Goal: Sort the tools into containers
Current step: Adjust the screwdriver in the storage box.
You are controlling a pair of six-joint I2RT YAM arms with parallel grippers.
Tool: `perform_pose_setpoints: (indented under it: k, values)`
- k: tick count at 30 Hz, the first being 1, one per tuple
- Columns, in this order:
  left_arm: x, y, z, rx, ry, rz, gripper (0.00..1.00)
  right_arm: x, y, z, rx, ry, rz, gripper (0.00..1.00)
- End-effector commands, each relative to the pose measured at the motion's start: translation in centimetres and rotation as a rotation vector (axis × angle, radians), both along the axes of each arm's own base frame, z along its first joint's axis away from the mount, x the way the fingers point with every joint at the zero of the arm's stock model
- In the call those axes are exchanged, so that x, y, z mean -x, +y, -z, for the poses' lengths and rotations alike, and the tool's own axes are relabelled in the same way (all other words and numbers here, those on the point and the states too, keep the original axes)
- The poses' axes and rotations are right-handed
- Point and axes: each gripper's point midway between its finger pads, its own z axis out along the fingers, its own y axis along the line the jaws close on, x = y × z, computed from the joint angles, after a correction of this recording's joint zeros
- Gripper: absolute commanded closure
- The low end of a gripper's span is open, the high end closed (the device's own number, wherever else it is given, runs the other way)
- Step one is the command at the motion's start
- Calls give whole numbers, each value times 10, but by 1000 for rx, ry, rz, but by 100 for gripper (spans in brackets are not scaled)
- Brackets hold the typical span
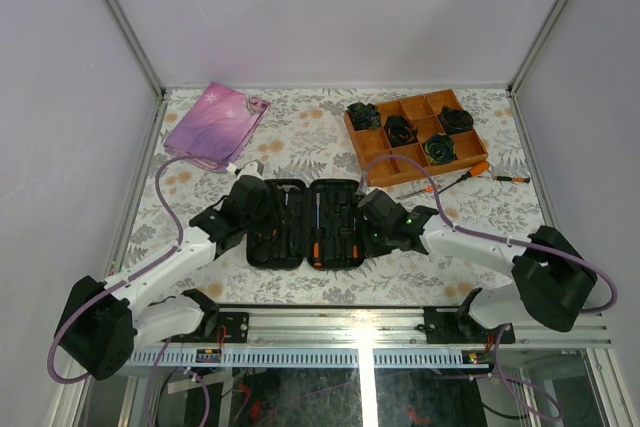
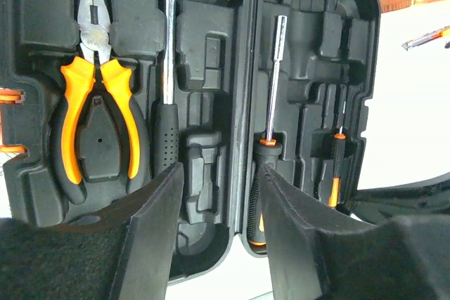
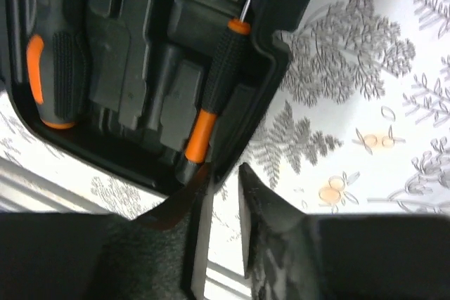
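Just ahead of my right pincer [image 3: 225, 170], its fingers a slit apart at the tool case's [image 3: 126, 96] rim, a slim driver [image 3: 214, 96] sat in its slot. Whether I pinched anything, I couldn't tell. My left pincer [image 2: 219, 173] hung spread and empty before the seated pliers [image 2: 95, 103], probably to steady the case. Farther off, loose drivers [image 1: 470, 175] lay unsorted beside the orange tray [image 1: 352, 137].

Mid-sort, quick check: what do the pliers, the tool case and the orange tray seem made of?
The pliers: bare grey metal jaws with a dull sheen; the handles look like matte orange plastic or rubber over black. The case: moulded hard black plastic, going by the crisp tool slots and soft highlights. The orange tray: probably wood, matte; too small to be sure.
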Motion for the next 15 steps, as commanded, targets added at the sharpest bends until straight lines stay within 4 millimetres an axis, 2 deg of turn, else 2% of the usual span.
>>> perform_pose_setpoints:
  k: [1, 5, 15]
  values:
    - [-1, -6, -10, -1, -38, -7, 53, 17, -16, -13, 9, 6, 39, 68]
    - [6, -14, -13, 5, -49, 24, 52, 8, -16, -38, -53, -90, 56, 59]
    - [19, -28, -24, 7, -103, 64, 46, -13, -16, -81, -210, -297, 124, 53]
